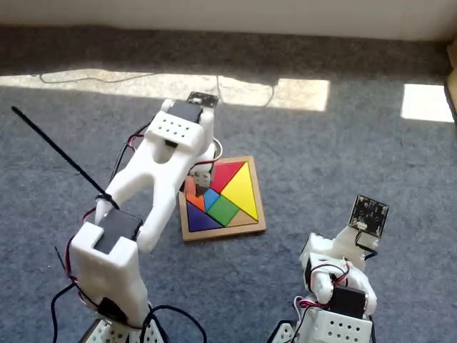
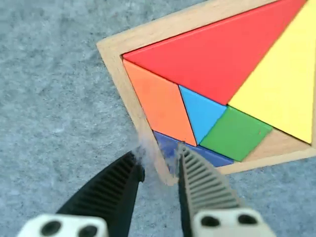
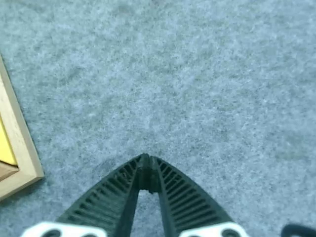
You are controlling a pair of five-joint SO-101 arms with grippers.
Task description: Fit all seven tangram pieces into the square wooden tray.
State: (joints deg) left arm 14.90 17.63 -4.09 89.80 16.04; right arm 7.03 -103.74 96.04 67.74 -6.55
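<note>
High view: we are finding the square wooden tray (image 1: 225, 231) lying on grey carpet (image 1: 343, 157). The left arm (image 1: 164, 157) is hanging over its 10 o'clock edge, and the right arm (image 1: 341, 286) is sitting folded at its 4 o'clock.

Left wrist view: the left gripper (image 2: 160, 170) is closing and empty, straddling the tray's rim beside the dark blue triangle (image 2: 168, 142).

Right wrist view: the right gripper (image 3: 147, 173) is hovering closed and empty over the carpet.

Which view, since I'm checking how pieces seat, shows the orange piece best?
The left wrist view: the orange piece lies whole and close in the tray. In the high view the left arm covers part of it. The right wrist view catches tray rim beside the yellow piece.
</note>
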